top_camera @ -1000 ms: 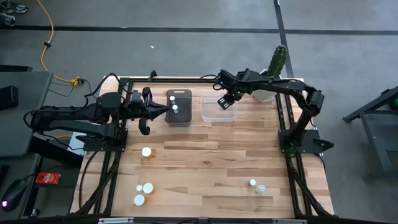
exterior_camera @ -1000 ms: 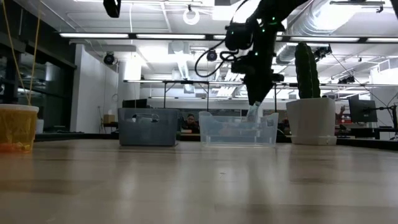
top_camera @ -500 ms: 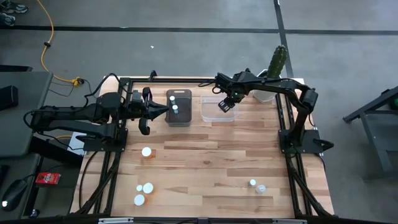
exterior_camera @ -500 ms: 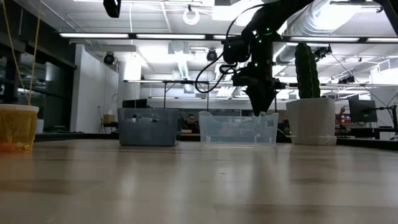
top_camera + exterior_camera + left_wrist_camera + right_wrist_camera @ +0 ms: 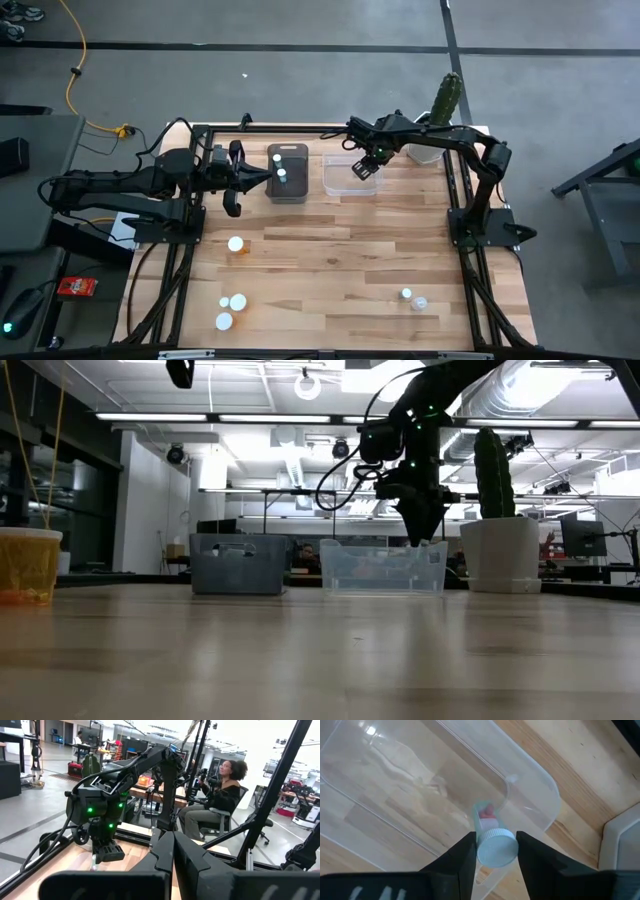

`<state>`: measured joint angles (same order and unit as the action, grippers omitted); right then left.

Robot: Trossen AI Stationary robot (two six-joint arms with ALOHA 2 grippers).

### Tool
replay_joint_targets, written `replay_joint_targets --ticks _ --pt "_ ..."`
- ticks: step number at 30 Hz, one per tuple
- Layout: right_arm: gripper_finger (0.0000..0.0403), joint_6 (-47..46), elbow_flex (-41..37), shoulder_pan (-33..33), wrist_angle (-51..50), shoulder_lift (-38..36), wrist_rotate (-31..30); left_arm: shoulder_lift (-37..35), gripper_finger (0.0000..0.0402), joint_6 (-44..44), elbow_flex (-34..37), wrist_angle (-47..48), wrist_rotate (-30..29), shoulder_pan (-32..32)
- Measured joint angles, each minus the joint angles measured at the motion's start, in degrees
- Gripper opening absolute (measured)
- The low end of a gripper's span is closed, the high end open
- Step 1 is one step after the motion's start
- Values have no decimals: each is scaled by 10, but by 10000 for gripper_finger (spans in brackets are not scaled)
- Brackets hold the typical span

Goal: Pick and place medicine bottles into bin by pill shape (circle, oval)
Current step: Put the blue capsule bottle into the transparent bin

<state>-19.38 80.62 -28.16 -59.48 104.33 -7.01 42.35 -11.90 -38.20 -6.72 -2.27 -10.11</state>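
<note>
Since the earlier frames, the right gripper (image 5: 364, 170) has been lowered a little over the clear bin (image 5: 338, 185); little change is seen over the last half second. A clear-bluish medicine bottle (image 5: 492, 840) with a white cap is seen between the fingers (image 5: 457, 857) of this gripper, cap toward the wrist camera, body hanging inside the bin; the jaws stand narrowly apart, just beside the cap, and whether the cap is being pressed cannot be told. Pink pills are visible through the bottle wall.

The left gripper (image 5: 236, 178) is parked just left of the dark bin (image 5: 287, 188), fingers closed on nothing. Two bottles (image 5: 281, 172) are in the dark bin.

On the table (image 5: 330, 270): an orange bottle (image 5: 236, 244) left of centre, three white-capped bottles (image 5: 232, 309) near the front left, two bottles (image 5: 413, 298) near the front right.

A cactus pot (image 5: 500, 553) is noted at the far right corner
</note>
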Motion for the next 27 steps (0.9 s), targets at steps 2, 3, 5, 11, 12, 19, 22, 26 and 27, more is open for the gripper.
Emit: replay_joint_targets --ticks 2,3,5,11,12,19,22,26,27 --pt "139 0 0 0 0 0 0 0 0 0 0 0 1 0" --pt "147 0 0 0 0 0 0 0 0 0 0 0 1 0" --pt "166 0 0 0 0 0 0 0 0 0 0 0 1 0" --pt "215 25 0 0 8 -2 -5 0 0 0 0 0 1 0" --pt "220 34 0 0 6 -6 -5 0 0 1 0 0 1 0" --pt "216 55 -30 46 29 -118 -25 0 0 1 0 1 1 0" --pt "206 33 -104 82 98 -210 -30 0 0 1 0 7 1 0" --pt "197 -24 -219 146 221 -346 -3 0 0 1 0 10 1 0" --pt "195 -36 -244 164 252 -375 1 0 0 1 0 9 1 0"
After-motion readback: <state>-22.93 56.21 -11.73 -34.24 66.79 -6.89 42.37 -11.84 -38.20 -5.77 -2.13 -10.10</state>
